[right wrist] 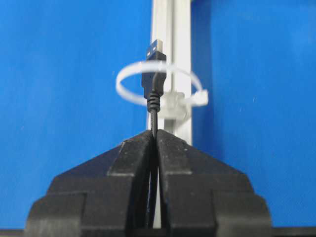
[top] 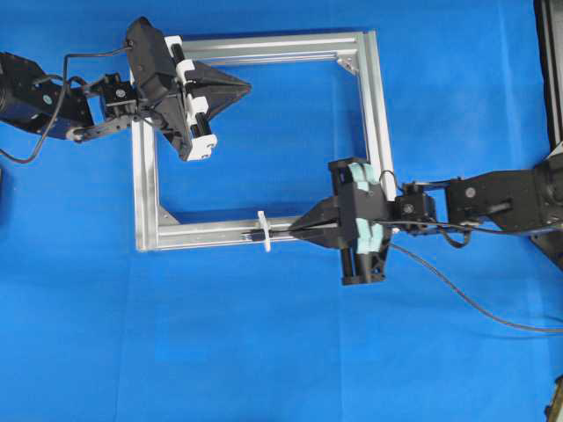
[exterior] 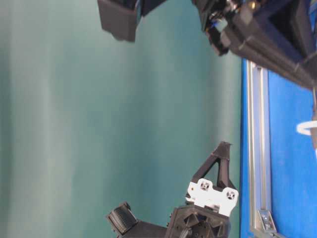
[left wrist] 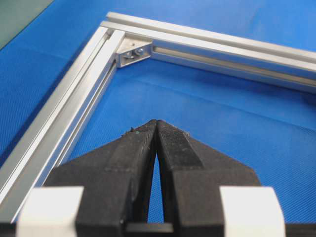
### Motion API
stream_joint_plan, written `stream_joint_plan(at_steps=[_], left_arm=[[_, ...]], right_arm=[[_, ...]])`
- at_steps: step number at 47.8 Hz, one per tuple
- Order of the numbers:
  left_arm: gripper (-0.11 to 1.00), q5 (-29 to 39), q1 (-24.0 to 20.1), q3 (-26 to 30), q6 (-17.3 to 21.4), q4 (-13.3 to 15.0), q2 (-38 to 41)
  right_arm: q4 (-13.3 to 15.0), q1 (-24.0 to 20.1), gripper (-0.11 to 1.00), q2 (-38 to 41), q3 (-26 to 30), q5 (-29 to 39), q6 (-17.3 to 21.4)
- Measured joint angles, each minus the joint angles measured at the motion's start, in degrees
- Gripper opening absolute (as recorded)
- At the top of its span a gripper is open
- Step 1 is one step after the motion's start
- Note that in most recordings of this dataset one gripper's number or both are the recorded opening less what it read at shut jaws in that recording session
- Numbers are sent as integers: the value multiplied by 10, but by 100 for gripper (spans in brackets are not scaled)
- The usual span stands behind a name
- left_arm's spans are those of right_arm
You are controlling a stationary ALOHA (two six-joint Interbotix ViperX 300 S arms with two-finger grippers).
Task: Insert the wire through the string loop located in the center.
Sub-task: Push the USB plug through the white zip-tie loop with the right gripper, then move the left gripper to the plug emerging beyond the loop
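Wire (right wrist: 154,106) pinched in the closed right claw (right wrist: 155,136), its plug inside the loop (right wrist: 129,91) on the frame (right wrist: 170,29); the tail runs off-picture. Left claw (left wrist: 156,129) closed, empty. No writing legible.

Left tool (top: 236,87) pinched shut with nothing inside — right tool (top: 299,230) squeezed tight, both arms stretched inward.

The overhead view looks straight down on the silver frame (top: 264,141). The table-level view appears turned sideways, close beside a frame rail. Each wrist view peers closely past its own fingers onto that frame.
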State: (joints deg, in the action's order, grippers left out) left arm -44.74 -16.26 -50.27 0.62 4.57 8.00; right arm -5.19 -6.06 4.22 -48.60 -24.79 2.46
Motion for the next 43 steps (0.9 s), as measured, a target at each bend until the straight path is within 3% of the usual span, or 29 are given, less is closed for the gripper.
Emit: stream_joint_plan(at_steps=[13, 43], left_arm=[[0, -4, 0, 0, 0, 0, 0], [0, -4, 0, 0, 0, 0, 0]], right_arm=[[0, 4, -2, 33, 35, 0, 0], [0, 4, -2, 33, 36, 0, 0]])
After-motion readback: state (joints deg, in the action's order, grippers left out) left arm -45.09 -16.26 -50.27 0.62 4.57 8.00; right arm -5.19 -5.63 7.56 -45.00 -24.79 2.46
